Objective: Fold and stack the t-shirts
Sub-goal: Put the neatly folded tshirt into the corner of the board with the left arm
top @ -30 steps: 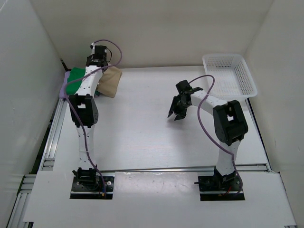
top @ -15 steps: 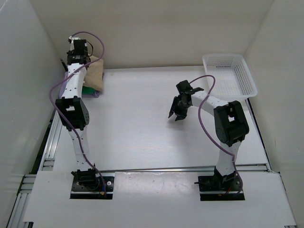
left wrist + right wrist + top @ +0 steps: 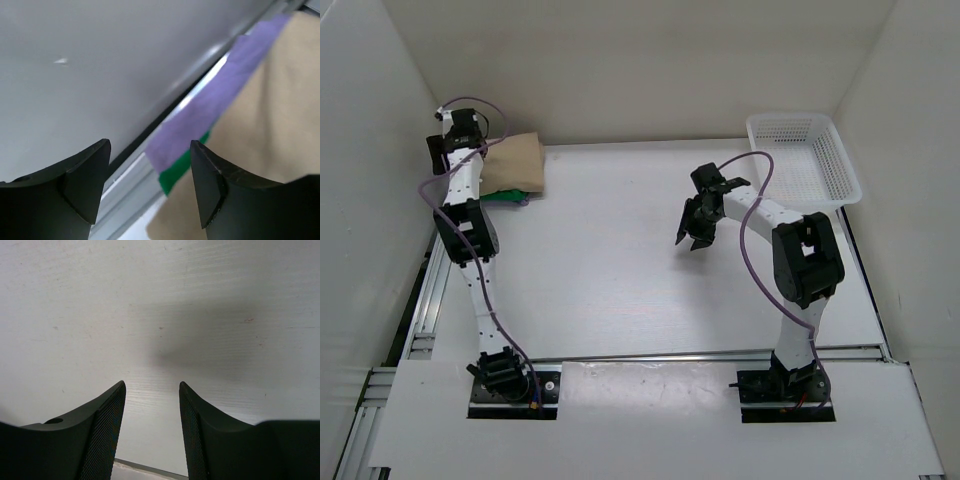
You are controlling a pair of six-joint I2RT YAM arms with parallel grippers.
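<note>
Stack: we see the beige shirt point(image 3: 515, 162) folded and lying on top, in the far-left corner of the desk point(image 3: 610, 270), close to the side wall point(image 3: 100, 60).
Underneath: the green shirt point(image 3: 176, 176) shows only as a small corner, and the lavender shirt point(image 3: 200, 120) as a strip along the wall-side edge. Both lie under the beige one.
Left fingers: the left fingers point(image 3: 82, 182) stand well apart with nothing between them. They hang over the wall-side edge of the stack, and we see no cloth touching them.
Right fingers: the right fingers point(image 3: 102, 432) are partly open and hold nothing. They hover over bare desk near the middle, well apart from the stack.
Basket: the white mesh basket point(image 3: 805, 165) sits in the far-right corner, right beside the right arm.
Progress: with all three shirts piled together, we judge the task done or nearly so. At most a tidy-up of the edges is left.
Handling: we expect light, limp cloth with no stiffness of its own. Folds will sag open if lifted by one layer, and a tug on one shirt will likely drag its neighbours.
Where to hold: we would pinch a folded edge through all its layers near a corner, ideally one corner per arm.
Risk: the edges are not squared, so a careless nudge could push the lower shirts off toward the wall.
</note>
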